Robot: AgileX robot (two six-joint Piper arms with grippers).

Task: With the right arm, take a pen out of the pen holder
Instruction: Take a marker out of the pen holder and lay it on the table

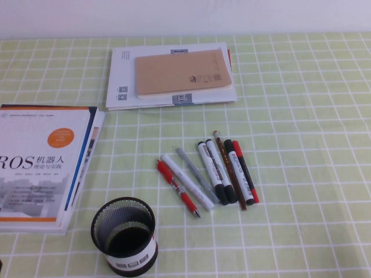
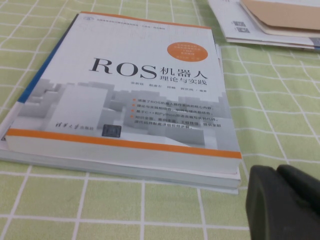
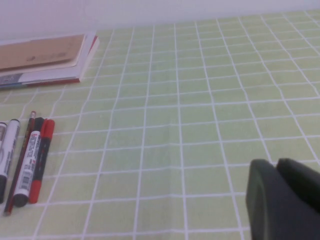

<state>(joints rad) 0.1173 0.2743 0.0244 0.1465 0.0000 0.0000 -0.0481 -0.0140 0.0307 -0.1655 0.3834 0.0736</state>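
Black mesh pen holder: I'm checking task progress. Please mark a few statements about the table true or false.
The black mesh pen holder holds no pens. True.
The pens and markers lie in a row on the green checked cloth. True.
The white ROS book lies right of them. False: left.
The right end effector grips a red pen. False: shut, empty, over cloth right of the pens.
The left end effector is beside the book's corner. True.
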